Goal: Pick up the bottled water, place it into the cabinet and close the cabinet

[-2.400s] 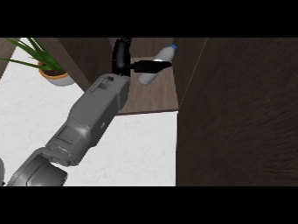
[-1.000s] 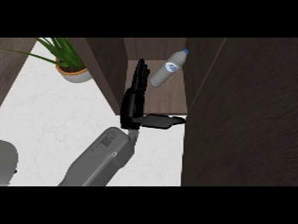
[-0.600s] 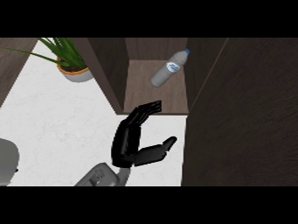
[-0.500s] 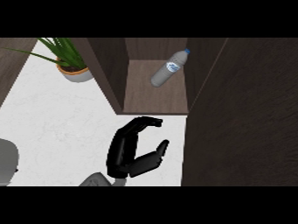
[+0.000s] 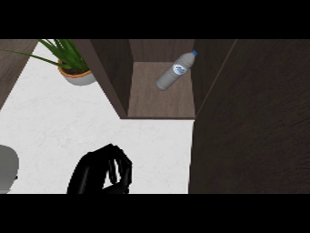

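Counter (image 5: 57, 132) was white, running under the cabinet (image 5: 264, 118), whose dark door panel filled the right side, standing open. Bottled water (image 5: 175, 71) lay tilted on the cabinet's far shelf, cap toward the far right, nothing touching it. My left hand (image 5: 100, 173) sat near the bottom edge over the counter, well apart from the bottle, fingers curled in, holding nothing. Potted plant (image 5: 73, 68) stood far left, beside the cabinet wall.

You see the bottled water (image 5: 175, 71) lying tilted on the open cabinet (image 5: 161, 98) shelf | one black hand (image 5: 101, 170), fingers curled and holding nothing, low over the white counter (image 5: 63, 118) | potted plant (image 5: 73, 63) at upper left.
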